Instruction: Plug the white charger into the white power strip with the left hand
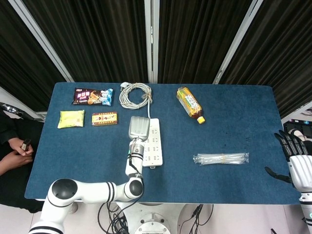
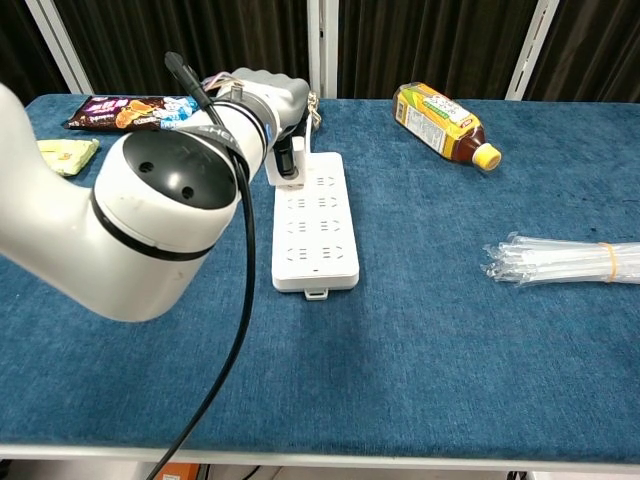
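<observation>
Left hand (image 1: 139, 127): over the white power strip (image 2: 316, 222)'s far end, fingers holding the white charger (image 2: 285, 165).
Right hand (image 1: 296, 158): off the tabletop (image 1: 234, 126)'s edge, fingers spread, holding nothing.

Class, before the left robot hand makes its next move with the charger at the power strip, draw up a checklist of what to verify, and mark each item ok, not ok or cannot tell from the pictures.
1. Left robot hand is over the far end of the white power strip: ok.
2. White charger is in that hand: ok, partly hidden by the fingers.
3. Charger fully seated in a socket: cannot tell.
4. Strip lies flat on the table: ok.
5. Bottle and plastic bundle lie apart from the strip: ok.
6. Right robot hand is off at the table's edge, fingers apart: ok.
</observation>
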Controlling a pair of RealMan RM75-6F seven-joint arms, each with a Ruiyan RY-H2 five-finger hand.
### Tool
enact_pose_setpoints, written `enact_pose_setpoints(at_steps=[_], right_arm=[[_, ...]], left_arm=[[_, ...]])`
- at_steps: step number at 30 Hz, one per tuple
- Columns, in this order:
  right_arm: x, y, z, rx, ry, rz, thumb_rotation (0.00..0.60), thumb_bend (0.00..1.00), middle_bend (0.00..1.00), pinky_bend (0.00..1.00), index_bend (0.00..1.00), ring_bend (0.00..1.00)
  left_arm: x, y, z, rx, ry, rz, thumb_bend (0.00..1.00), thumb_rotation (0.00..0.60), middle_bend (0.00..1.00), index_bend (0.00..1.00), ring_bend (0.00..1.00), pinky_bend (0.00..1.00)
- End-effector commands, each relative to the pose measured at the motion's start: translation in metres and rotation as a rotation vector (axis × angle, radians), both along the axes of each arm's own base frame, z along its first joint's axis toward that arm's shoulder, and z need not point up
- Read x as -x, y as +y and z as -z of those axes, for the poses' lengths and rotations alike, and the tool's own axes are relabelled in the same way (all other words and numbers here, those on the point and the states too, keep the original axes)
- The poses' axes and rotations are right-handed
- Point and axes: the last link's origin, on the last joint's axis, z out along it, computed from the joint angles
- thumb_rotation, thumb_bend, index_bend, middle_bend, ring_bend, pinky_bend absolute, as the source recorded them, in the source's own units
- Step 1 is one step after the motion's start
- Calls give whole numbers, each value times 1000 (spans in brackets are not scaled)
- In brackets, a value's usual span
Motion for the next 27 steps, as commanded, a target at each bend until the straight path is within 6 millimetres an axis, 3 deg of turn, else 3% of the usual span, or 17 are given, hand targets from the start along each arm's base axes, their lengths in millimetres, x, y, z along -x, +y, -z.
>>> enact_pose_setpoints(at_steps=[1,21,23,27], right_arm=[[0,0,0,-1,0,0,600,66,40,0,0,0],[2,0,-1,9,2,9,600,66,40,0,0,0],[2,0,-1,9,2,9,600,66,40,0,0,0],[1,-1,-1,7,-2,7,600,66,40,0,0,0]], left_arm=[[0,0,2,5,4,-2,393,600,827,633,727,601],[-2,4,10,14,31,-2,392,600,822,631,728,601],[-3,3,9,12,26,11,392,600,794,602,718,599],[-3,1,7,18,22,21,383,600,652,423,639,594]])
